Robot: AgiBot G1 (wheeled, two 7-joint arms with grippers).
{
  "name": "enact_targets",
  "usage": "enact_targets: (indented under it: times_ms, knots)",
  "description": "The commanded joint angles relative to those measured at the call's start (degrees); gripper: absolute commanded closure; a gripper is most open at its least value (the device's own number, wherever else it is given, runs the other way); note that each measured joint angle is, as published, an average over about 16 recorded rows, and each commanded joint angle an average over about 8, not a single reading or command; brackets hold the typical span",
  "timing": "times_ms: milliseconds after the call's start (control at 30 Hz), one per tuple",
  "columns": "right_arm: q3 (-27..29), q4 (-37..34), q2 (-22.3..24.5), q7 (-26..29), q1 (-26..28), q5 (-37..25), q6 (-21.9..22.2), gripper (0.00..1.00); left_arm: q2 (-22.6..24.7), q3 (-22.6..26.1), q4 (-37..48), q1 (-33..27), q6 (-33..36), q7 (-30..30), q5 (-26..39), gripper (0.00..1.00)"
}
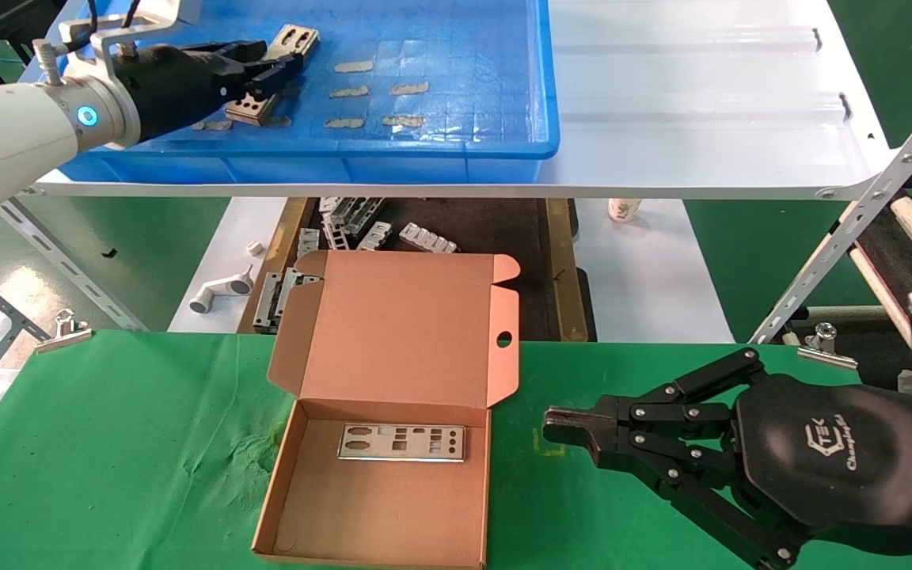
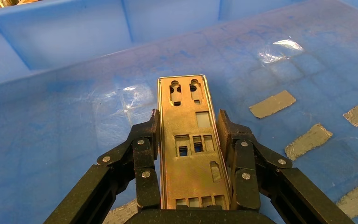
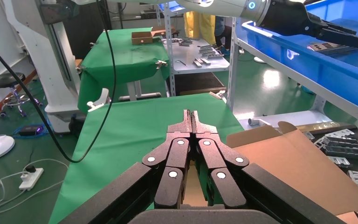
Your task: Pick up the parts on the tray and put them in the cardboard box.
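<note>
My left gripper (image 1: 270,75) reaches into the blue tray (image 1: 464,71) and is shut on the long edges of a silver punched plate (image 1: 296,38). In the left wrist view the fingers (image 2: 145,140) press both sides of the plate (image 2: 189,172) just over the tray floor (image 2: 65,107). I cannot tell whether the plate is lifted. The open cardboard box (image 1: 377,507) lies on the green table with one plate (image 1: 401,442) flat inside, lid (image 1: 400,324) standing up behind. My right gripper (image 1: 555,423) is shut and empty beside the box; it also shows in the right wrist view (image 3: 190,113).
Tan tape strips (image 1: 381,89) mark the tray floor. The tray stands on a white shelf (image 1: 701,95) above the table. Below it lie ribbed grey brackets (image 1: 361,226) and a white pipe fitting (image 1: 218,291). Metal clips (image 1: 64,328) (image 1: 824,346) pin the green cloth. A slotted rail (image 1: 860,214) slants at the right.
</note>
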Motion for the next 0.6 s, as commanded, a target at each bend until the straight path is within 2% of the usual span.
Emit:
enact_targets:
  times_ms: [33, 433, 600]
  knots:
    - [0.00, 0.00, 0.00, 0.00, 0.00, 0.00, 0.00, 1.00, 0.01, 0.00, -0.04, 0.02, 0.00, 0.03, 0.00, 1.00]
    - [-0.03, 0.00, 0.01, -0.02, 0.01, 0.02, 0.01, 1.00, -0.55, -0.67, -1.12, -0.95, 1.12, 1.21, -0.94, 1.00]
    - [-0.04, 0.00, 0.02, -0.02, 0.01, 0.03, 0.02, 1.00, -1.17, -1.18, -2.01, -1.38, 4.12, 2.01, -1.71, 1.00]
